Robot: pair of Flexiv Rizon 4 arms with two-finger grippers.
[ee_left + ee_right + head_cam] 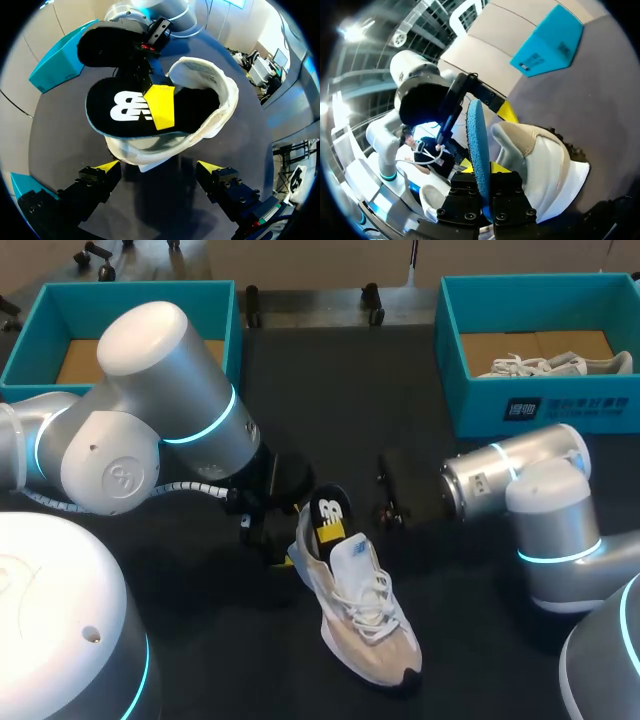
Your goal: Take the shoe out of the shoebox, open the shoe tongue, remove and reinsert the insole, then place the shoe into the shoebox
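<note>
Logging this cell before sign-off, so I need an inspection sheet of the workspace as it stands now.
Surface: dark matte table.
Job's things: pale shoe lies on the table, outside both boxes; black insole stands half out of its heel; left shoebox shows only a cardboard floor; right shoebox holds a second shoe.
Clutter: nothing seen.
Claws: right claw shut on the insole; left claw open behind the shoe's heel, not touching it.
Cables: pale ribbed cable running to the left claw.
Surroundings: a person and office furniture beyond the table.

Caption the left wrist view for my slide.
Left gripper open before the shoe; right gripper grips its protruding insole.
</note>
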